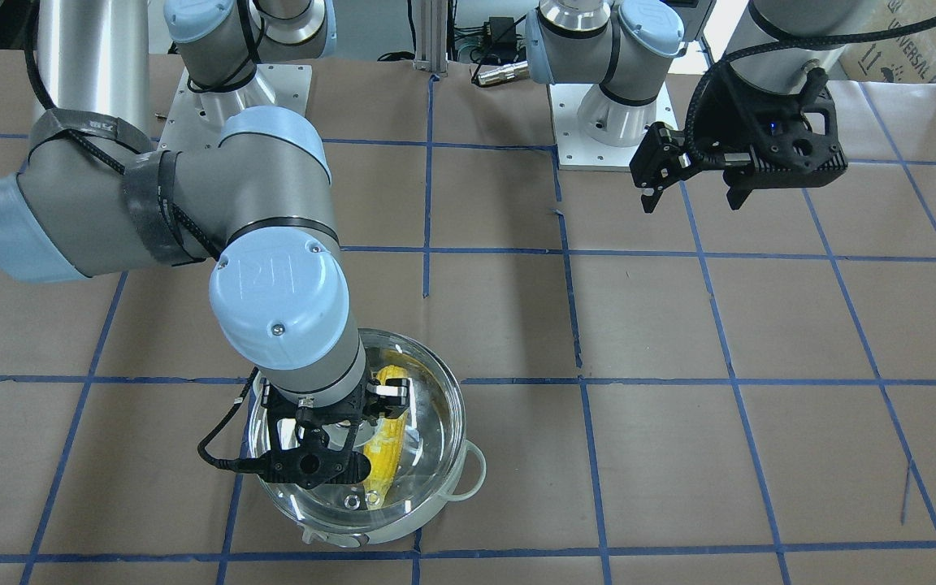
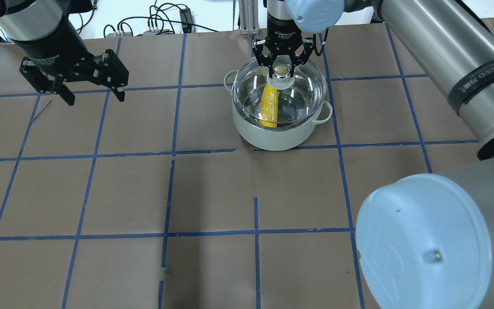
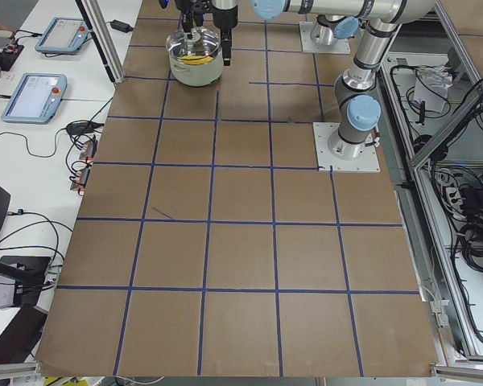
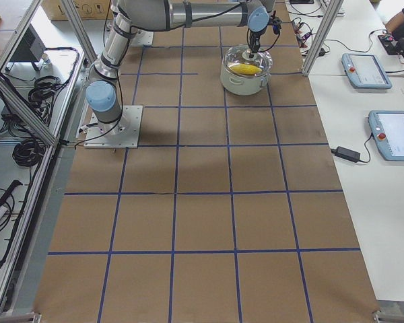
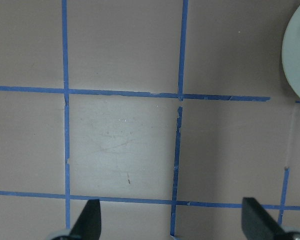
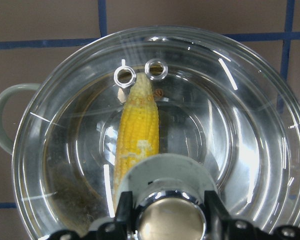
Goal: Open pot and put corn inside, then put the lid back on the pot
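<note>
Right gripper point(image 2: 281, 74) reaches straight down over the pot point(image 2: 272, 137), its two fingers point(image 6: 124, 212) closed against either side of the lid's knob point(image 6: 172, 216); the clear glass lid point(image 2: 302, 94) lies across the pot's mouth, though whether it sits fully home on the rim cannot be told. Under the glass the corn point(image 2: 269, 107) lies lengthwise on the steel bottom; in the right wrist view its pointed tip point(image 6: 140, 87) sits just below the lid's two metal-ringed holes point(image 6: 125, 76). The white-bodied pot stands on the brown paper table point(image 2: 144, 193), on the far side from the robot and in the right arm's half, with a pale loop handle point(image 2: 326, 112) showing at each side. Left gripper point(image 2: 94, 98) hovers above the table well apart from the pot, fingers spread wide and holding nothing; the left wrist view shows only bare paper and blue tape lines point(image 5: 179, 150) between its fingertips point(image 5: 90, 220), with a pale curve of the pot's wall at the upper right edge.
</note>
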Controlling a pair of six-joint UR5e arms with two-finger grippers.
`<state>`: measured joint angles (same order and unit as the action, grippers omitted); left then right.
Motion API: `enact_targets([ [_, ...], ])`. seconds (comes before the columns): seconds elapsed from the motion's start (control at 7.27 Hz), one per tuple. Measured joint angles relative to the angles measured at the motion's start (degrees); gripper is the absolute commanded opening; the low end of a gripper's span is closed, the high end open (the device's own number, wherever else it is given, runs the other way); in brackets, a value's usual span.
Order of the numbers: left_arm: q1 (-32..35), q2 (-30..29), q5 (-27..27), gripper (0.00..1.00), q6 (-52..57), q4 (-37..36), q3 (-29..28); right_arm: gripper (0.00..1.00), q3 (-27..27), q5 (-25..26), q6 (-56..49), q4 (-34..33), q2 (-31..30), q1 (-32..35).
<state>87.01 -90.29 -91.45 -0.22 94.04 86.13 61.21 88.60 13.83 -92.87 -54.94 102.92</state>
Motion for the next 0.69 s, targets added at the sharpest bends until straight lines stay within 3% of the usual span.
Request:
enact_targets([
  [0.69,0.0,0.0,0.2,1.00,0.0,0.0,0.0,0.39,-0.3,0.0,0.0,1.0,0.1,0.1],
])
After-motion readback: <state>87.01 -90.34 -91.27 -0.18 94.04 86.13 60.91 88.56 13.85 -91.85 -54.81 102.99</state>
